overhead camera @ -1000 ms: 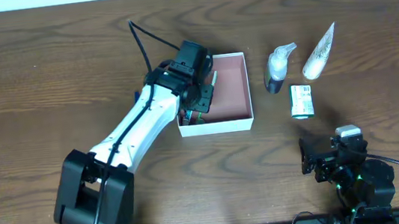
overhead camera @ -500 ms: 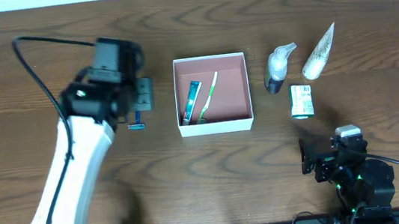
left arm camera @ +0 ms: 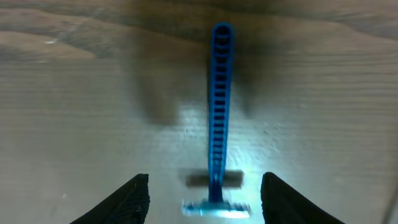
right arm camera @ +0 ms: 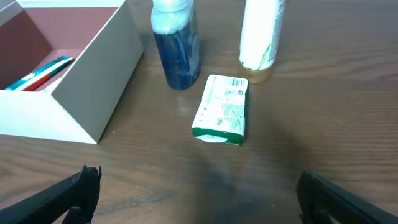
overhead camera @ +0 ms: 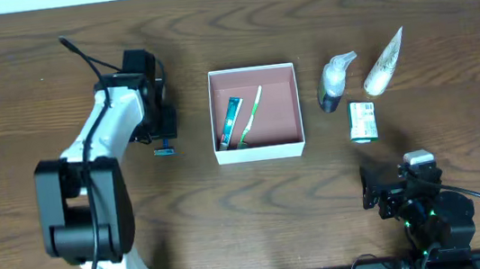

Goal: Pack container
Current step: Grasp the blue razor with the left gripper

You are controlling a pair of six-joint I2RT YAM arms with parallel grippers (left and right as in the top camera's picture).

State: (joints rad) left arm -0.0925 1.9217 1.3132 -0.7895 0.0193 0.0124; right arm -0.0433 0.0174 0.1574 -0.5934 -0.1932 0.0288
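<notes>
The step in hand looks to be picking up the blue razor (left arm camera: pixel 221 106), which lies flat on the desk (overhead camera: pixel 49 47) to the left of the container (overhead camera: pixel 260 154). To do it well, the left jaws should come straight down with the slim handle centred between them. They should close across the handle just above the head rather than on the blade end. They also need to go low enough to reach the desk, since the handle is thin and sits flush; a shallow close would likely slip over it. Lifting clear before swinging towards the container should keep the razor from catching the white wall.

The left jaws stand wide apart, one tip on each side of the razor's head in the left wrist view. They hold nothing and touch nothing that I can make out. The right jaws, in front of the container and to its right, are likewise spread wide and empty.

The container sits open-topped, with a toothpaste tube (overhead camera: pixel 232 122) and a toothbrush (overhead camera: pixel 252 113) inside its left half. Just to its right are a blue bottle (overhead camera: pixel 334 83), a white tube (overhead camera: pixel 384 64) and a green-and-white packet (overhead camera: pixel 363 121).
</notes>
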